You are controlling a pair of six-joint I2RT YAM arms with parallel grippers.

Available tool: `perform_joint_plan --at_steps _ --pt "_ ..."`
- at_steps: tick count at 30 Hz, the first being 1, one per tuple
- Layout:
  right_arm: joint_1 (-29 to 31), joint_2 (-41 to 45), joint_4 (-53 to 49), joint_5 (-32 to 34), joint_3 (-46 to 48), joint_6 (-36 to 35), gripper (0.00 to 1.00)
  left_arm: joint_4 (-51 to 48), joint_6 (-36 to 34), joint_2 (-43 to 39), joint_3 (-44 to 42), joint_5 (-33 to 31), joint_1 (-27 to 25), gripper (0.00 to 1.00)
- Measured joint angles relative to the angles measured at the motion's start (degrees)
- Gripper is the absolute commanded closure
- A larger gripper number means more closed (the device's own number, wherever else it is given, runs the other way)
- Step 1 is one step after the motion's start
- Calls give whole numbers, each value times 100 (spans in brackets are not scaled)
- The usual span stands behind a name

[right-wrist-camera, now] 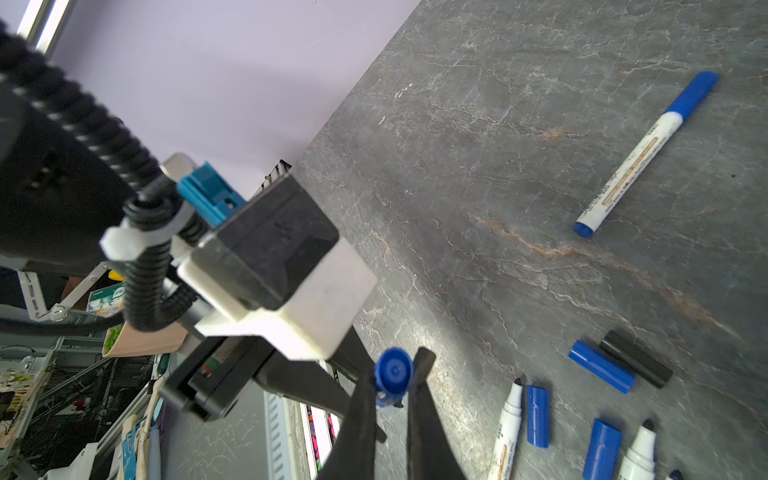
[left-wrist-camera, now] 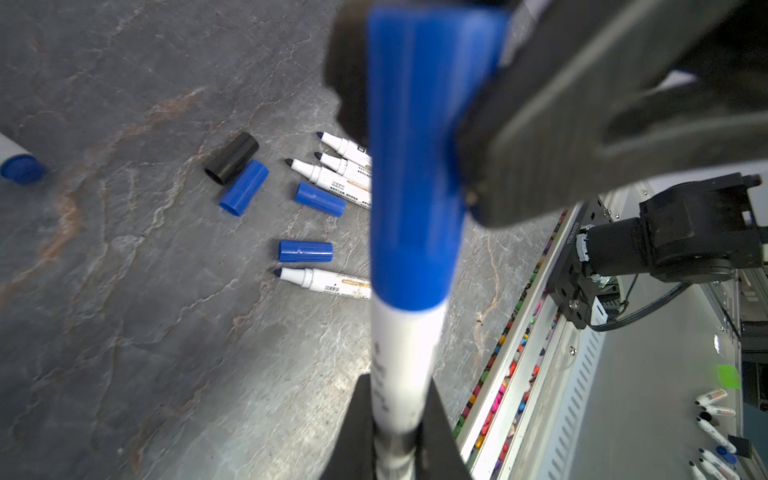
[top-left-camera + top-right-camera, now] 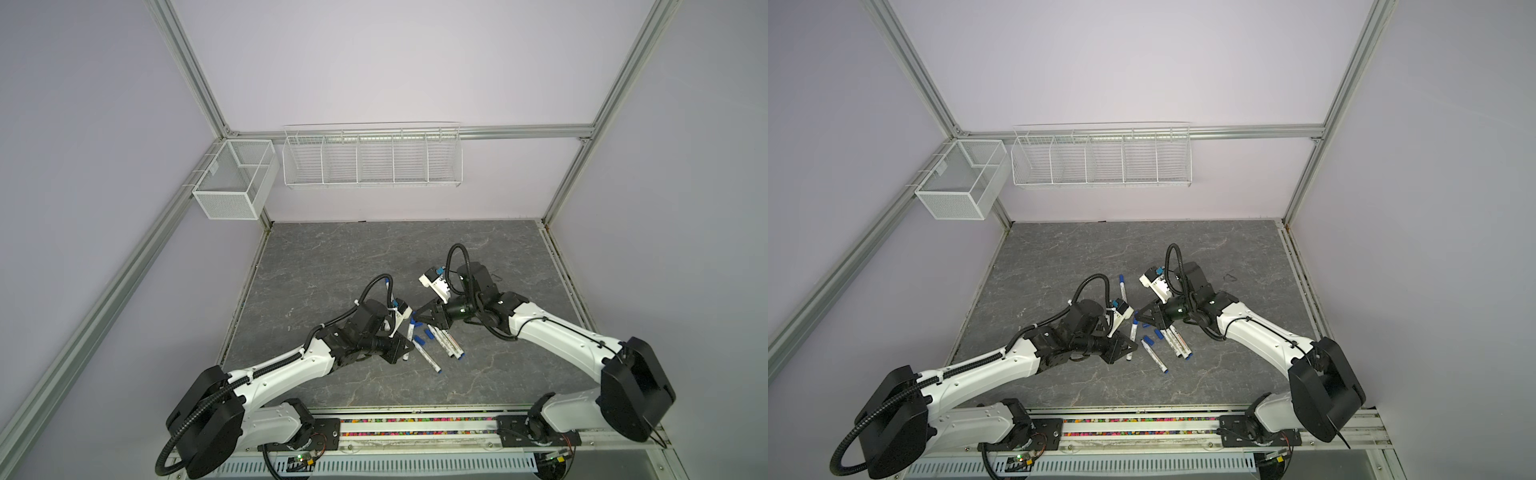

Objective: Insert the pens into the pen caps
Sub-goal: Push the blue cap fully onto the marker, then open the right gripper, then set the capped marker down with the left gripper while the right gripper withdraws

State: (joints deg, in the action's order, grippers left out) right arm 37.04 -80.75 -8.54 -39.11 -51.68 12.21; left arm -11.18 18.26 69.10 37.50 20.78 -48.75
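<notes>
My left gripper [image 2: 395, 401] is shut on the white barrel of a pen [image 2: 401, 361], also seen in both top views [image 3: 409, 338] [image 3: 1133, 336]. A blue pen cap [image 2: 417, 166] sits on that pen's tip. My right gripper [image 1: 395, 376] is shut on this pen cap [image 1: 392, 369], meeting the left gripper [image 3: 405, 352] near the table's middle. On the table lie several uncapped pens [image 2: 324, 282] [image 3: 446, 340], three blue pen caps [image 2: 244, 188] [image 2: 320, 199] [image 2: 305, 251] and a black pen cap [image 2: 231, 158]. A capped pen [image 1: 648, 153] [image 3: 388, 286] lies farther back.
A wire basket rack [image 3: 372, 160] hangs on the back wall and a mesh box [image 3: 232, 178] on the left wall, above the table. A rail holding coloured bits [image 3: 415, 428] runs along the front edge between the arm bases. The grey marbled table [image 3: 374, 249] stretches behind the grippers.
</notes>
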Motion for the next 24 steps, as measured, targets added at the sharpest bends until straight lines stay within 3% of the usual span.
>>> perform_joint_plan --at_steps 5,12,19,24 --pt "282 -175 -938 -310 509 166 93 1106 120 -50 389 -446 420 100" --pt "-249 -50 -776 0 638 933 87 1945 470 146 168 -343 424 100" --pt "-647 254 -365 448 643 1484 88 1711 1049 407 -107 -949 474 100" --pt "-758 286 -361 664 643 1624 88 1084 1322 979 210 -1644 920 100"
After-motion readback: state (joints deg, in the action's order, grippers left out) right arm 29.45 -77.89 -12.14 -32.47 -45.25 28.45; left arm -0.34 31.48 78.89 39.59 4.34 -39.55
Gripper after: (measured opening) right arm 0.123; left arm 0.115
